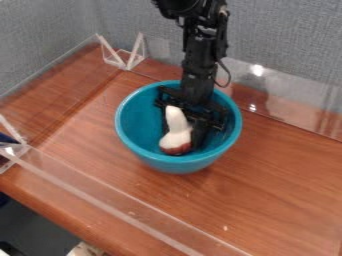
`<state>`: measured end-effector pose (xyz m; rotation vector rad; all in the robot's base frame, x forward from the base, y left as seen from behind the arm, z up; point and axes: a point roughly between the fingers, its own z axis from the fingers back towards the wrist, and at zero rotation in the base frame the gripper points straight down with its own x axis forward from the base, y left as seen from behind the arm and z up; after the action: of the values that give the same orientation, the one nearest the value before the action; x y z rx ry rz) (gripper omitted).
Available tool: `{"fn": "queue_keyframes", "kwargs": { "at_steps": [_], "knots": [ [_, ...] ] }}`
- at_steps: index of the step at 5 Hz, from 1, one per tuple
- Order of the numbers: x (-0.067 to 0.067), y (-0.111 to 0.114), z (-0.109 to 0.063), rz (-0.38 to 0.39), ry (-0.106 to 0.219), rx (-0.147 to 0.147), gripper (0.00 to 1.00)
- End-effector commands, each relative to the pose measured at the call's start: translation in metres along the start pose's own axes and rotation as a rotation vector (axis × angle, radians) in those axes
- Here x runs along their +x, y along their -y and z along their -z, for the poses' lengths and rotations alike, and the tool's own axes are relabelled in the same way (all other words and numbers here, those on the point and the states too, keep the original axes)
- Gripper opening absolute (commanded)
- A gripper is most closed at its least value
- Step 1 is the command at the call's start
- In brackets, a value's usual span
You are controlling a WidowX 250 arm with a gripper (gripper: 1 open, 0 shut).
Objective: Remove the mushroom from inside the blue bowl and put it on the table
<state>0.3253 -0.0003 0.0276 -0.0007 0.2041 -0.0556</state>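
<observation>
The mushroom [177, 130], cream-white with a slim stem rising from its rounded tan cap, stood nearly upright against my gripper [191, 120], its long axis roughly along my fingers. My jaws were drawn together, seemingly clamped on its stem, deep inside the glossy, round blue bowl [140, 130]. Around the bowl lay the polished reddish wooden table [80, 100], its grain visible.

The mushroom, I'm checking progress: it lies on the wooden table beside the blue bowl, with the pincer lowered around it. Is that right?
Not quite. The mushroom is not on the table; it is inside the blue bowl, as the camera view shows. The pincer is indeed lowered into the bowl at the mushroom.
</observation>
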Motion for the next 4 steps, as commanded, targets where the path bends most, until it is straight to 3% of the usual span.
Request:
{"fn": "queue_keyframes", "kwargs": {
  "at_steps": [1,4],
  "knots": [
    [0.0018,-0.0095,-0.006,0.001,0.022,0.001,0.0],
    [0.001,-0.0192,-0.008,0.007,0.023,0.002,0.0]
  ]
}}
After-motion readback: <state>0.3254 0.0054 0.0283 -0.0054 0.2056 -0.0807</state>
